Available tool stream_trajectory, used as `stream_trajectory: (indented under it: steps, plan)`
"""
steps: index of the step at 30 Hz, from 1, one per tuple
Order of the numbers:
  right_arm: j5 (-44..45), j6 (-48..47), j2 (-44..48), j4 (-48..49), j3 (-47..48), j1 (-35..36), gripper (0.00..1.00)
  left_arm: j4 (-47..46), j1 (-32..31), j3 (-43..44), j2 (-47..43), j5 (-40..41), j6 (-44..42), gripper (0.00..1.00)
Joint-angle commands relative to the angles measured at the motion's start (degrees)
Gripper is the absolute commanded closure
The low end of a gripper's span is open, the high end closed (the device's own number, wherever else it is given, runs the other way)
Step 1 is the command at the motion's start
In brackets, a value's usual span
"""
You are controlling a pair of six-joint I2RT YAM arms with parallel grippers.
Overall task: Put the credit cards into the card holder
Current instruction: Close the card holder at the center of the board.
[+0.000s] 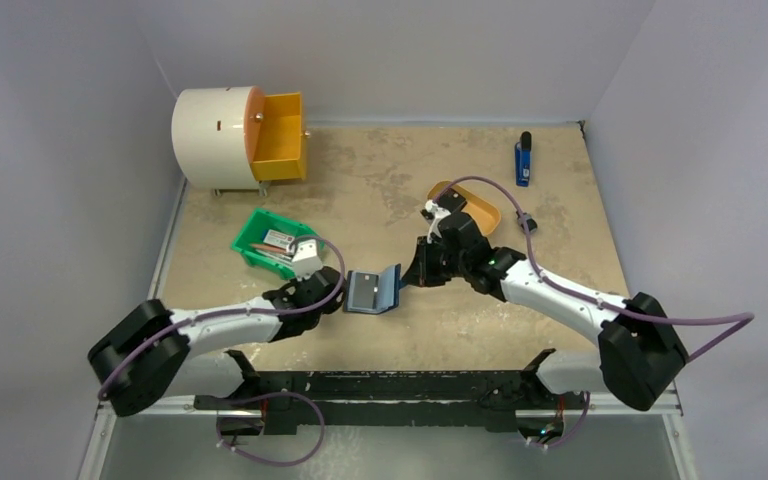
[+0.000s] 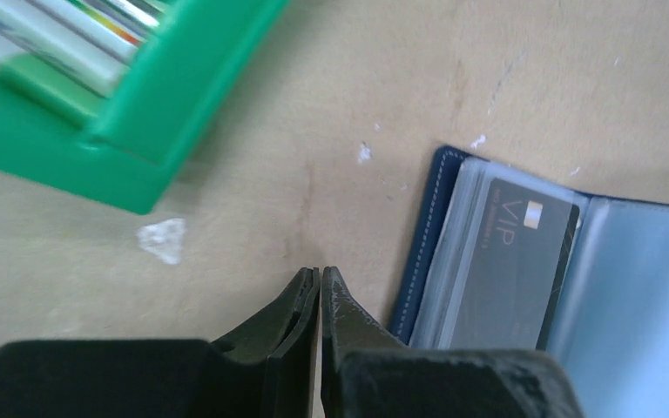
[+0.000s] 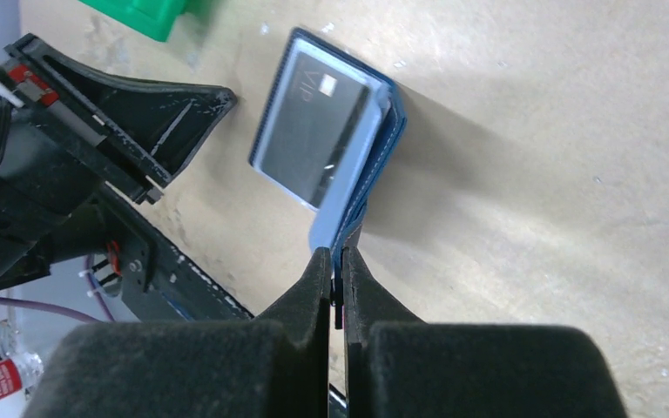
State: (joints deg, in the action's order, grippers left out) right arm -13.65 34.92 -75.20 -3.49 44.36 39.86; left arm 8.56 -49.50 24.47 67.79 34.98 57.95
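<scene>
The card holder (image 1: 373, 290) lies open on the tabletop (image 1: 410, 160). The right gripper (image 3: 337, 257) pinches the edge of its raised flap, and the left gripper (image 2: 320, 274), pressed together and empty, sits just beside its other edge. One dark card (image 2: 505, 261) sits in a clear sleeve just ahead of the left gripper. More cards (image 2: 52, 43) lie in the green bin (image 2: 122, 165) ahead to its left, so the task looks partly done.

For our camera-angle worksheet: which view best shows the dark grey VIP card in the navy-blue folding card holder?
Left wrist: the dark grey VIP card sits close and large in the navy-blue folding card holder, lettering readable. Right wrist shows it smaller and slanted; top external, only a tiny dark patch.
</scene>
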Motion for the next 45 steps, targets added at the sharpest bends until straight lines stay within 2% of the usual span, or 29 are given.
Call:
stream_trajectory:
  steps: [1,11,17,26,35,43,45]
  plan:
    - [1.91,-0.31,2.19,-1.75,-1.49,0.20,1.00,-14.03,0.32,0.30,7.69,-8.38,-3.98,0.95]
    - [-1.51,2.30,0.31,3.05,-1.29,0.20,1.00,-24.12,0.36,2.33,16.28,-16.51,-5.18,0.99]
    - [-5.35,3.63,-6.42,9.38,1.88,0.22,1.00,-26.63,0.35,1.38,17.55,-18.23,-4.28,1.00]
    - [-7.24,5.60,-19.20,13.75,7.29,0.15,1.00,-31.86,0.30,-1.69,16.68,-19.62,-2.82,1.00]
    - [-8.43,9.09,-26.57,19.21,8.66,0.20,1.00,-30.76,0.29,-5.29,10.17,-17.39,-2.19,1.00]
    - [-8.78,8.10,-26.44,18.34,8.83,0.22,0.99,-27.76,0.35,-6.73,-0.81,-14.71,-3.16,0.85]
    - [-8.95,7.98,-25.98,18.19,8.82,0.30,0.85,-26.79,0.36,-5.95,-2.21,-14.55,-3.49,0.84]
